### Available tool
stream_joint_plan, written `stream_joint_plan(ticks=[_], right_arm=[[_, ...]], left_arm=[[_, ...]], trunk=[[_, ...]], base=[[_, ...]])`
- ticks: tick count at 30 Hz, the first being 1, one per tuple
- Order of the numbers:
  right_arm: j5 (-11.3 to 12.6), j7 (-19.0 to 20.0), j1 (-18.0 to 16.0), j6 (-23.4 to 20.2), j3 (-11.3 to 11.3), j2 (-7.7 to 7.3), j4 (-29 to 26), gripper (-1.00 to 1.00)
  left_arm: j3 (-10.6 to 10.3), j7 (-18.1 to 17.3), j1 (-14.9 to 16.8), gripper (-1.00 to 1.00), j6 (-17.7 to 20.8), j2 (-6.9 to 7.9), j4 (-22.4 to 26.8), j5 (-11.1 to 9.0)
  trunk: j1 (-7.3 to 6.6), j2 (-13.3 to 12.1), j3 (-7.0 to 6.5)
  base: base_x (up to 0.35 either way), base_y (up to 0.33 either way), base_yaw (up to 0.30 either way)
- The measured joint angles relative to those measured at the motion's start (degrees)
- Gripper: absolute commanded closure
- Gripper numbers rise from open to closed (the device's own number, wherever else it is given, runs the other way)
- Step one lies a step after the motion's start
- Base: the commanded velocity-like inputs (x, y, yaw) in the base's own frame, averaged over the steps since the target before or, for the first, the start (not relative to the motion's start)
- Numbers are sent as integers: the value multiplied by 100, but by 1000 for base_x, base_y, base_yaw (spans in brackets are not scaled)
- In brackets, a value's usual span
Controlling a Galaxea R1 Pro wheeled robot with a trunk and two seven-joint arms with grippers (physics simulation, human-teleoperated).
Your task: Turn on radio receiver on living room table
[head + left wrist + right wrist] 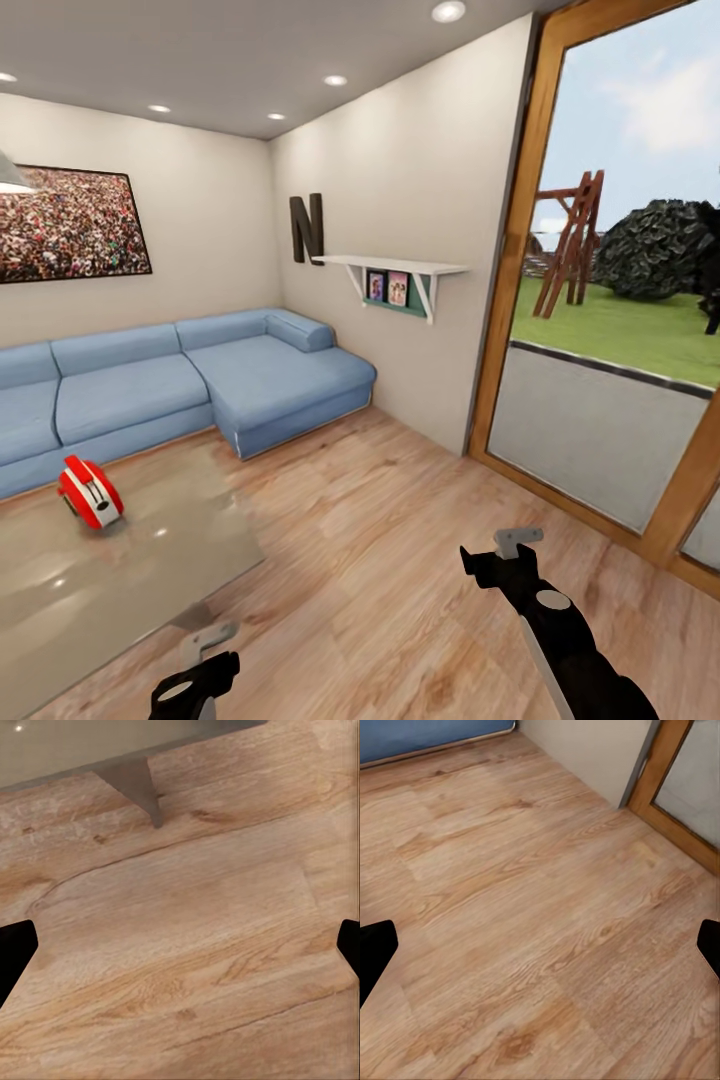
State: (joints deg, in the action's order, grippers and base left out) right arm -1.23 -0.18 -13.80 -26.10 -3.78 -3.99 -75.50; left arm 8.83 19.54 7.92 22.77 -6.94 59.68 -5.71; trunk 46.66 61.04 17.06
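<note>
On the glossy grey table (150, 560), red white-sided radio receiver (89, 492), upright

blue sectional sofa (180, 385), wood plank floor (400, 560); wood-framed glass door (620, 300)

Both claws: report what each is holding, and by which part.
Nothing is held. The left claw and right claw are open over the light wood plank floor.

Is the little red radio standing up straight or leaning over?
Standing up straight. The radio sits upright on the grey table, its handle end on top. No claw touches it.
</note>
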Motion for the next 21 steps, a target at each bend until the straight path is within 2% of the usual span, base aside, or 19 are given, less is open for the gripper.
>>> stream_joint_plan(ticks=[21], right_arm=[[0, 0, 0, 0, 0, 1, 0, -100]], left_arm=[[4, -3, -1, -100, 0, 4, 4, -9]], trunk=[[-461, -842, -377]], base=[[257, -210, 0]])
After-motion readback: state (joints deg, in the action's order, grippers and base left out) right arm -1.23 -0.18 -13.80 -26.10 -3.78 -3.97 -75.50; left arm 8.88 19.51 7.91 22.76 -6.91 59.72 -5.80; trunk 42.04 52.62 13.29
